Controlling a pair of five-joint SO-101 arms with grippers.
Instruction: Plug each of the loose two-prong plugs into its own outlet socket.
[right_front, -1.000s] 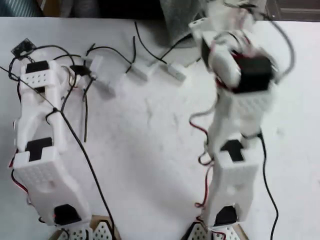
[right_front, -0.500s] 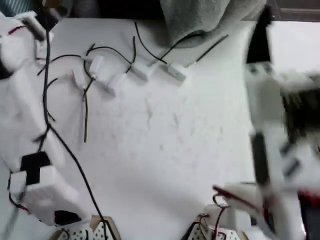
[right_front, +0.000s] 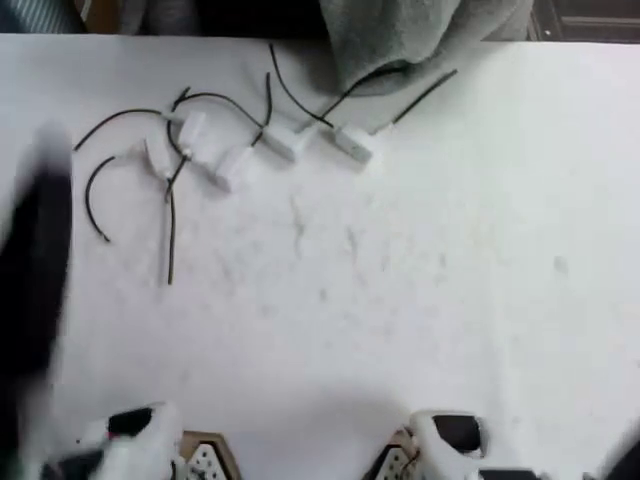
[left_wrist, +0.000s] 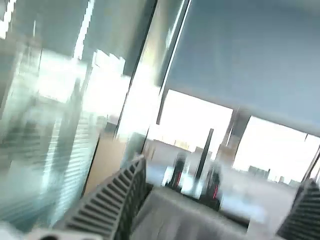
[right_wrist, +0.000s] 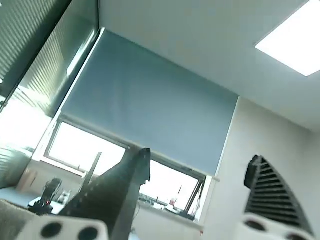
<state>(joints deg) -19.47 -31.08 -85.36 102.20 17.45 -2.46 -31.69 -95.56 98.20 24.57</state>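
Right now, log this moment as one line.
left gripper: open, empty | right gripper: open, empty | plugs: loose on table, far side

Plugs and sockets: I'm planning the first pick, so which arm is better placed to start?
Left, probably: the plugs and sockets cluster on the table's left half, nearer the lower-left arm base than the lower-right base.

High view straight down over table (right_front: 450, 250), wrist views tilted up toward windows (right_wrist: 75, 145)

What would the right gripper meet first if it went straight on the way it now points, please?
Nothing near: the right gripper points up into the room, its way seemingly free as far as the distant blue blind.
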